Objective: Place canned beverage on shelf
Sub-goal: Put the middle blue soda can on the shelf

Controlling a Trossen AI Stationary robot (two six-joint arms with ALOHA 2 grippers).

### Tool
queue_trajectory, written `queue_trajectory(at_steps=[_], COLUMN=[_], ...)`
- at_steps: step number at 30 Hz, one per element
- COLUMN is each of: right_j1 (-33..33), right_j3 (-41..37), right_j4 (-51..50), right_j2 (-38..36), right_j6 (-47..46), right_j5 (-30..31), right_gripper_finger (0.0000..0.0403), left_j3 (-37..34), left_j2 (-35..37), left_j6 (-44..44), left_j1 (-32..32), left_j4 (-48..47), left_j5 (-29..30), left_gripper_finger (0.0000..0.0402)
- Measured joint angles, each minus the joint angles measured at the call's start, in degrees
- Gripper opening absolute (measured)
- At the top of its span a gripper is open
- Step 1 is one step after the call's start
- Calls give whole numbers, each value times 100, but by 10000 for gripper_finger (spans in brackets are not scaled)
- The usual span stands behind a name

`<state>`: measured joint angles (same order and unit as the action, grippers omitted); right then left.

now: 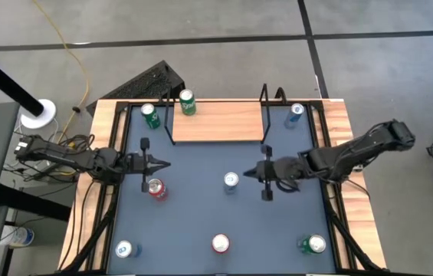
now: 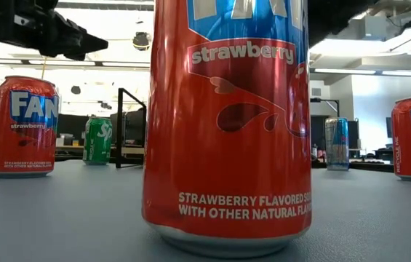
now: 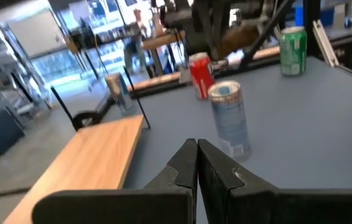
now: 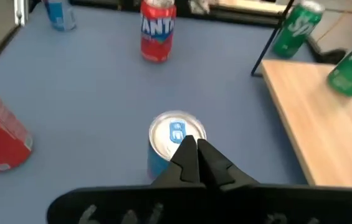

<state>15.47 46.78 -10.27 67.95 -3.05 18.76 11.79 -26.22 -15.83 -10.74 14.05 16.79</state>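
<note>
Blue can [image 1: 231, 181]: upright mid-table, just before the shelf [image 1: 218, 121].
Right gripper [image 1: 252, 174]: clenched, empty, beside the can; nearer arm.
Left gripper [image 1: 164, 164]: clenched, empty, farther off.

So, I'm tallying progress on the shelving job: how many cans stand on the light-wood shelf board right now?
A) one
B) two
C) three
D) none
A: in the high view only the green can stands on the shelf, at its back left corner; the other green can and the blue can stand on the table outside the wire end frames.
</note>
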Motion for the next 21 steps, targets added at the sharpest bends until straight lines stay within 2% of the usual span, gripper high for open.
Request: queue_trajectory(at_steps=[5,12,15,21], right_j1=[-219,-258,-386,-677], right_j3=[-15,-4,56,309], right_j4=[537,861,847,818], right_j2=[279,636,794,1192], right_j6=[228,478,462,552], right_j5=[-397,-677,-1031,-1442], right_gripper_finger=[66,209,265,324], left_j3=[-157,-157,-157,-157], left_j2=[2,0,0,0], left_j6=[-18,45,49,58], left_j1=[0,2,2,2], left_j4=[261,193,202,207], left_j5=[191,252,252,255], left_gripper_finger=[0,0,4,16])
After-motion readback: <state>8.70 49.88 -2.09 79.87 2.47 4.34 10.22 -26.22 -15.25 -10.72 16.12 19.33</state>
